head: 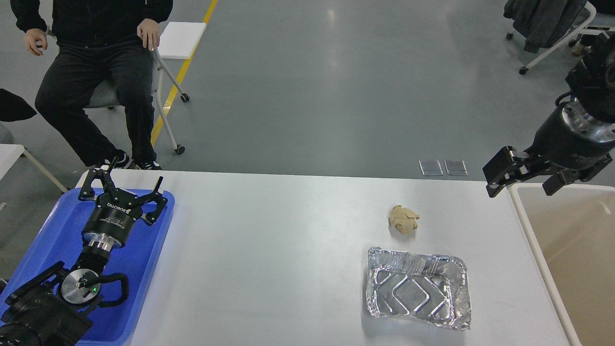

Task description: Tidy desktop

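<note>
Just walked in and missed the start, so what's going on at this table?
A two-armed robot is tidying the white desktop, and right now it holds nothing. Its left gripper is open above the blue tray; its right gripper is open by the far corner of the beige bin. A crumpled brown paper ball and an empty foil tray lie on the desktop, untouched. A person in black sits beyond the table.

On the worktop [269,250], a tray [144,269] lay at the left edge and a bin [523,226] stood at the right edge. Right of centre sat a foil container [417,294], and just behind it a crumpled paper ball [403,219], apart from it.
</note>
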